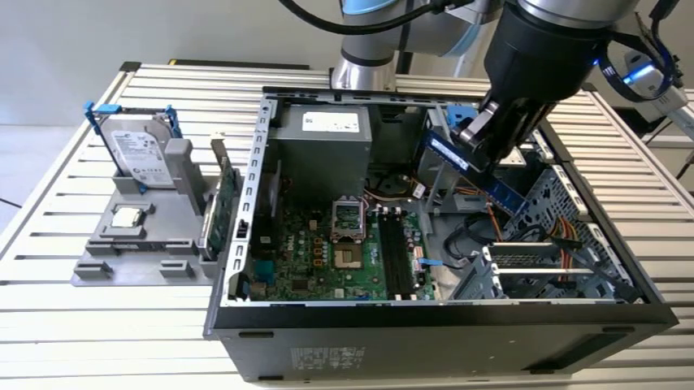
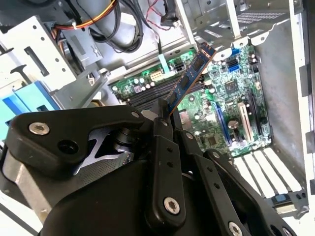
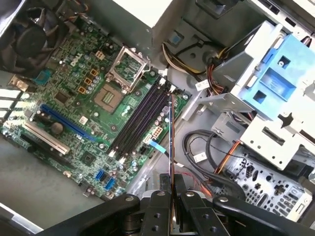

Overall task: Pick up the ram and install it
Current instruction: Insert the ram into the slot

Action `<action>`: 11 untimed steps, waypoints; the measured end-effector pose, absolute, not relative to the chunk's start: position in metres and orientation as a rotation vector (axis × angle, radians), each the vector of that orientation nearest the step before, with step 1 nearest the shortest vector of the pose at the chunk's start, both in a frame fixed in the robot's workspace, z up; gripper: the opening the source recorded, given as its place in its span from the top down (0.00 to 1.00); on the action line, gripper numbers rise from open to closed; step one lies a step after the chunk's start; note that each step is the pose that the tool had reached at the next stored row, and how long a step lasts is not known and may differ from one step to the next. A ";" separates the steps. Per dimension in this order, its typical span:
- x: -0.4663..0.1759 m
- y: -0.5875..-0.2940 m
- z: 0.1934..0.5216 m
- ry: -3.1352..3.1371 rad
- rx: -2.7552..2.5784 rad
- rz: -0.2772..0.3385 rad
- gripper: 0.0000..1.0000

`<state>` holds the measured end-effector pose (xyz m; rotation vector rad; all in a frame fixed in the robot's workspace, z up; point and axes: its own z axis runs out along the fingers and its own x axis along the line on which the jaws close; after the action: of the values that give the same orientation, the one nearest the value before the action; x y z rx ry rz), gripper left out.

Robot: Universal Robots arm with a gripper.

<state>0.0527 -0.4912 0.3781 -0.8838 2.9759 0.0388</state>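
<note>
**Gripper and task item.** The black two-finger gripper (image 1: 485, 154) sits at the upper right of the exterior view, above the open case. Its jaws are pinching the ram (image 1: 496, 180), a thin, long blue-green circuit-board stick with dark chips. It is clamped near its middle and slopes down towards the exterior view's right. The ram is in the air over the drive-bay side of the case, well apart from the motherboard. In the first wrist view the ram (image 3: 171, 142) shows edge-on, running out from between the fingers (image 3: 158, 200).

**Surroundings and obstructions.**
- The long black memory slots (image 3: 140, 115) lie side by side on the green motherboard (image 1: 325, 260), next to the square metal processor socket (image 1: 347, 216).
- A bundle of black, orange and yellow cables (image 3: 216, 162) lies beside the slots, near the ram's path.
- A blue plastic drive cage (image 3: 275, 81) in grey sheet metal stands close by.
- The silver boxy power supply (image 1: 325, 140) fills the far end of the case.

**Left of the case, exterior view.**
- A grey moulded fixture (image 1: 130, 262) carries a silver hard drive with blue clips (image 1: 141, 150), standing upright.
- It also carries a green expansion card with a metal bracket (image 1: 223, 213), set on edge.

**Surface.** The black tower case (image 1: 434, 345) lies on its side on a table of pale aluminium slats (image 1: 109, 325).
</note>
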 end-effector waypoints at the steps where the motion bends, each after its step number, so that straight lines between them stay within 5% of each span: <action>1: 0.053 -0.491 0.378 2.980 -0.869 0.039 1.00; 11: 0.053 -0.491 0.378 3.018 -0.722 0.036 1.00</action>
<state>0.0527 -0.4912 0.3778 -0.7220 3.0180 0.0357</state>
